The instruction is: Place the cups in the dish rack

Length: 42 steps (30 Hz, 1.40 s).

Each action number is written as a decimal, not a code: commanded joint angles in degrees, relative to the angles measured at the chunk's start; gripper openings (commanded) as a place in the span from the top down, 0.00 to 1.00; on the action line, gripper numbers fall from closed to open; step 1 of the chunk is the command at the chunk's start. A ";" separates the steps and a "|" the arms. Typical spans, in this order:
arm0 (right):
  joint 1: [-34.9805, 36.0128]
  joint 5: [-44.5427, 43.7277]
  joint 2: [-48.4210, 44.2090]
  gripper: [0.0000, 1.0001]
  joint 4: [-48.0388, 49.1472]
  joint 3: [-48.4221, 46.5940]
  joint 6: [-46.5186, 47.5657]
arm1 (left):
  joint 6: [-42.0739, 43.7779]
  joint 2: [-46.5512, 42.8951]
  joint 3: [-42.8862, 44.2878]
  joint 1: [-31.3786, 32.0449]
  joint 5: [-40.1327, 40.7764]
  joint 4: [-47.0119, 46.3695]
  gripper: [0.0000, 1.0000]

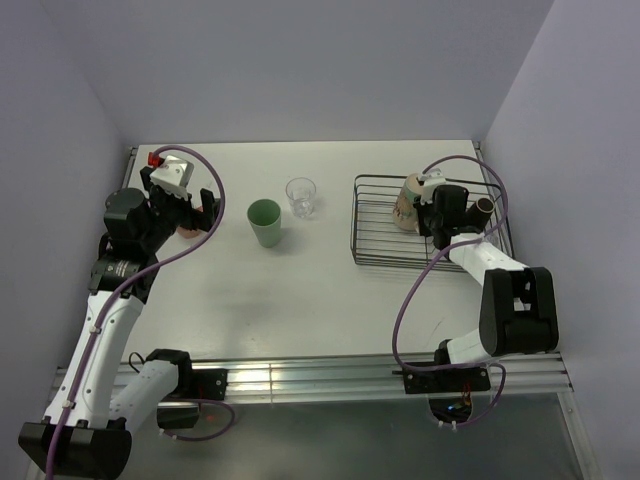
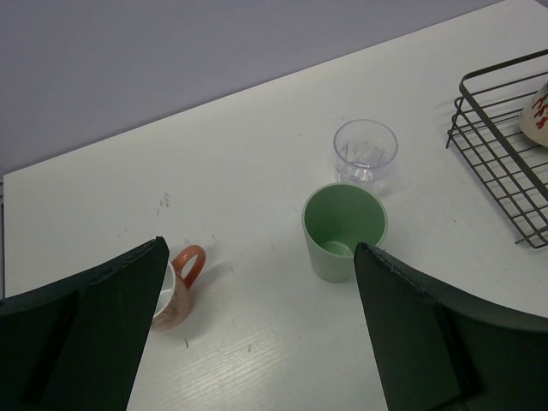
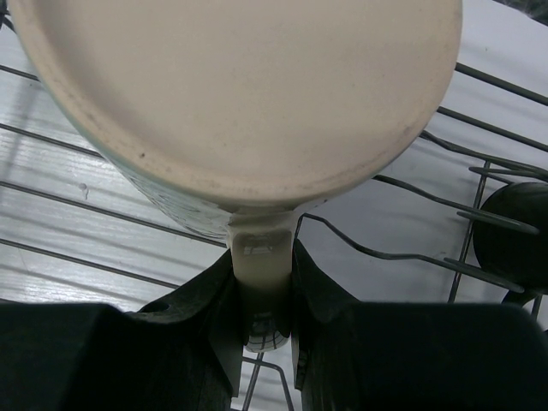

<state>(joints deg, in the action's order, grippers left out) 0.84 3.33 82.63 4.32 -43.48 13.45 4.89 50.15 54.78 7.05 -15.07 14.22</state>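
Note:
My right gripper (image 1: 428, 207) (image 3: 261, 257) is shut on the handle of the cream patterned mug (image 1: 408, 200) (image 3: 248, 94). It holds the mug tilted over the left half of the black wire dish rack (image 1: 356, 225) (image 3: 385, 253) (image 2: 505, 171). A small dark brown cup (image 1: 483, 206) (image 3: 514, 235) sits in the rack's right part. Left of the rack, a green tumbler (image 1: 265, 222) (image 2: 342, 229) and a clear glass (image 1: 301, 197) (image 2: 366, 151) stand upright on the table. At the far left my left gripper (image 1: 188, 215) (image 2: 261, 248) hangs open above the table. A pinkish mug (image 2: 178, 289) stands by its left finger.
The white table (image 1: 300, 290) is closed in by lilac walls at the back and both sides. A metal rail (image 1: 320, 375) with the arm bases runs along the near edge. The right arm's cable (image 1: 410, 300) loops over the table in front of the rack.

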 commanded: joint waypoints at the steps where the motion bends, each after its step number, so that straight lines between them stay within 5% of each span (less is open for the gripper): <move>1: -1.97 0.88 -3.62 1.00 6.32 -0.46 0.52 | 0.21 0.03 1.11 -0.02 0.66 -2.53 0.01; 21: -2.07 1.68 -1.42 1.00 2.63 -2.22 1.58 | 0.92 0.82 1.29 -0.02 0.75 -2.79 0.01; 35: -1.98 2.55 1.57 0.87 -1.77 -5.65 1.93 | 1.44 1.62 1.82 -0.02 0.92 -3.06 0.01; 42: -1.98 2.73 1.66 0.70 -2.74 -5.82 2.54 | 1.53 1.44 1.73 -0.02 0.92 -3.32 0.01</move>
<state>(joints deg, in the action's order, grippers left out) -0.91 5.02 84.44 0.86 -46.63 15.75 5.39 52.01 54.78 7.05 -14.66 14.00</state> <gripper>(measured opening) 0.298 0.993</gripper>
